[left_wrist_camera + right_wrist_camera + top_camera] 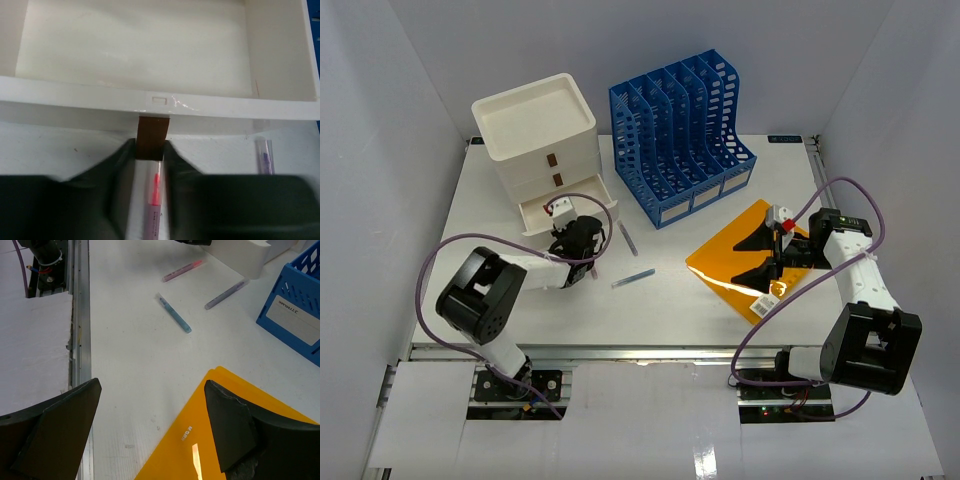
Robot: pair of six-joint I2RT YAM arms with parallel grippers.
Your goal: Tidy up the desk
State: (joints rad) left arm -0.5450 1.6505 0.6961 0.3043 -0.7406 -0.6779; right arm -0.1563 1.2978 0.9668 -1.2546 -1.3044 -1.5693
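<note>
left jaws astride drawer tab (pixel 153 134), grip unclear, right jaws wide, empty

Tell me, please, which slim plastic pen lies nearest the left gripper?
The pink pen, lying between the left gripper's black fingers; the purple pen and the blue pen lie farther off.

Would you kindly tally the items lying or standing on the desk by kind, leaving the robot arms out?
Pens: 3 (pink pen, purple pen, blue pen)
Drawer units: 1 (white drawer box)
File racks: 1 (blue file rack)
Folders: 1 (orange folder)
Total: 6
</note>
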